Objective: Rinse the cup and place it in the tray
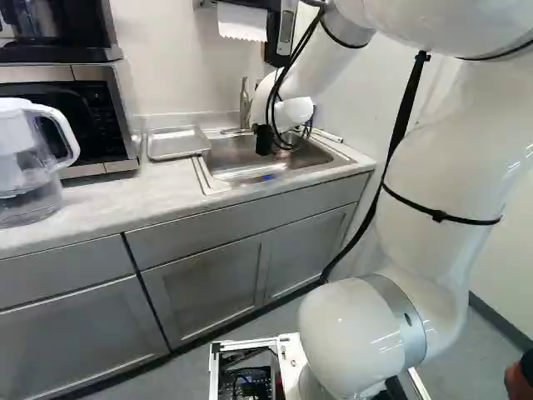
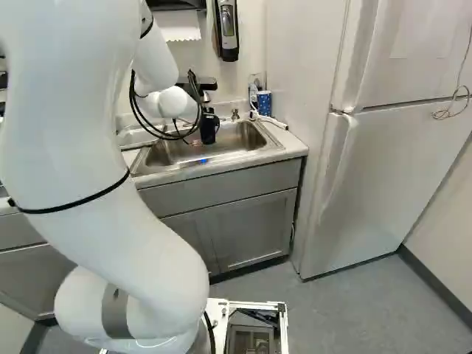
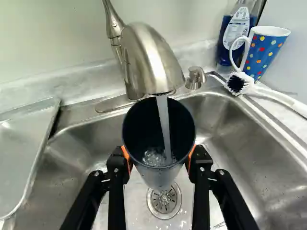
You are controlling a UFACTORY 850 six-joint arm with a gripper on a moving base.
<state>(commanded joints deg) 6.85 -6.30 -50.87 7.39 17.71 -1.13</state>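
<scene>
Presently the gripper (image 3: 159, 160) clasps the upright-looking cup (image 3: 144, 129) beneath the running faucet (image 3: 151, 57), over the sink (image 3: 240, 143). The tray (image 1: 176, 142) lies beside it on the tabletop (image 1: 125, 200), toward the robot's left.

Splashing water (image 3: 154, 157) hides the inner bottom of the cup (image 3: 136, 136). The cut edge of the wrist view takes off the end of the tap's handle (image 3: 113, 21), part of the tray (image 3: 21, 143) beside the sink (image 3: 86, 158) and the end of the brush (image 3: 273, 96). The spotted mug (image 3: 264, 52) partly covers the blue bottle (image 3: 224, 33), whose top is cut off. At the left edge of the left base view, the jug (image 1: 17, 167), microwave (image 1: 62, 104) and black appliance (image 1: 54, 29) are cut off. In the right base view, the fridge (image 2: 398, 169) runs out at the upper right; the fingers (image 2: 209, 128) are too small and dark to make out.
</scene>
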